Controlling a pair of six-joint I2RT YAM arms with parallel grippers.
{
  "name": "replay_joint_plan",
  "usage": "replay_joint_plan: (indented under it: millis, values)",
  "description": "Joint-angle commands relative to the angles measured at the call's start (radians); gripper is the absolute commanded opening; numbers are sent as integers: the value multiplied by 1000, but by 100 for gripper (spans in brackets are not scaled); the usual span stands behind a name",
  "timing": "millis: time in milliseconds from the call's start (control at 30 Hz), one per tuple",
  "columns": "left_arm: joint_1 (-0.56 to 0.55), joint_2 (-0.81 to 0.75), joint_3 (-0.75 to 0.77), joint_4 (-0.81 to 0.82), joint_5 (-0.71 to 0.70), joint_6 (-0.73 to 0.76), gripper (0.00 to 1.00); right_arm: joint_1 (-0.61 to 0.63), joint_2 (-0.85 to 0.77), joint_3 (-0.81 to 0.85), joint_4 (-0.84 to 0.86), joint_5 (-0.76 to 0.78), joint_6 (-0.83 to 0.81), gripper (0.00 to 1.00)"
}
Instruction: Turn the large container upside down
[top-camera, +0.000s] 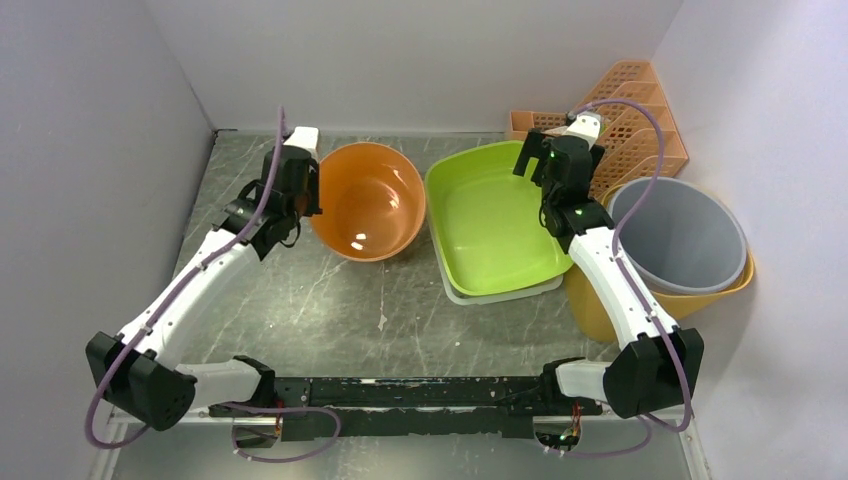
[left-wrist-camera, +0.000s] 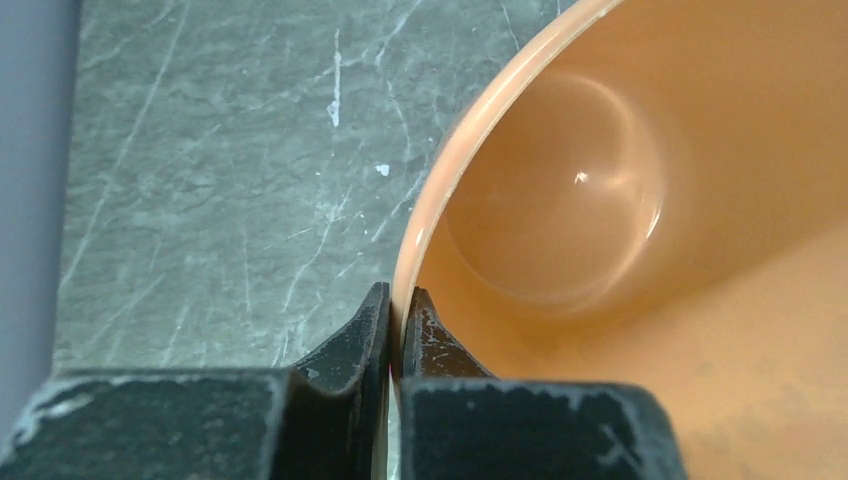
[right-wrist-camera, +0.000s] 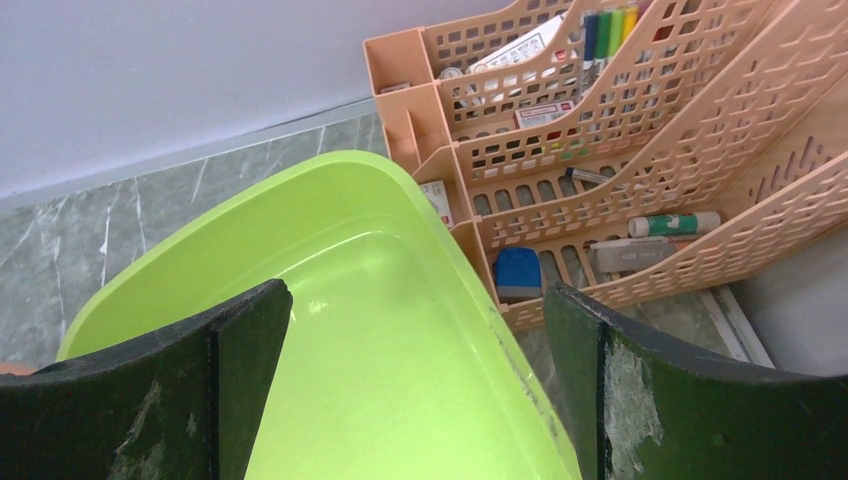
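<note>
My left end effector (left-wrist-camera: 398, 330) is clamped on the rim of the upright orange bucket (top-camera: 368, 200). My right end effector (right-wrist-camera: 415, 295) gapes wide, holding nothing, above the green tub (top-camera: 495, 225).

Plain glossy orange on the bucket (top-camera: 368, 200), paler along its rim. Bright lime green on the tub (top-camera: 495, 215), off-white on the tray (top-camera: 500, 297) under it. Peach with a lattice of slots on the organiser (top-camera: 640, 110). Pale grey on the inner bucket (top-camera: 680, 235), mustard yellow on the outer bucket (top-camera: 590, 300). Dark grey marbling with white veins on the table (top-camera: 330, 300). Black, scuffed whitish, on the left gripper (left-wrist-camera: 398, 310) and right gripper (right-wrist-camera: 415, 300). White and black on the arms (top-camera: 195, 285), purple on the cables (top-camera: 279, 140).
</note>
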Motion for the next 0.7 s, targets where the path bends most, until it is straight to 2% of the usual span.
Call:
replay_joint_plan:
  millis: [0,100,167,300,433,567,667]
  values:
    - [106,43,85,-6,213,-55,7,22,9,19,-2,29,-24,100]
    - [160,102,133,-35,256,-52,9,25,18,10,-4,32,-20,100]
    - [175,134,162,-43,267,-39,34,27,21,7,-6,34,-22,100]
    - [179,159,198,-17,291,-29,57,27,31,1,-3,43,-27,100]
    - [178,179,268,-28,296,-9,76,27,41,1,-2,42,-25,100]
    - [177,148,314,-35,299,24,89,26,46,-9,2,45,-22,100]
    - [176,73,282,26,395,74,85,28,48,-14,6,45,-16,100]
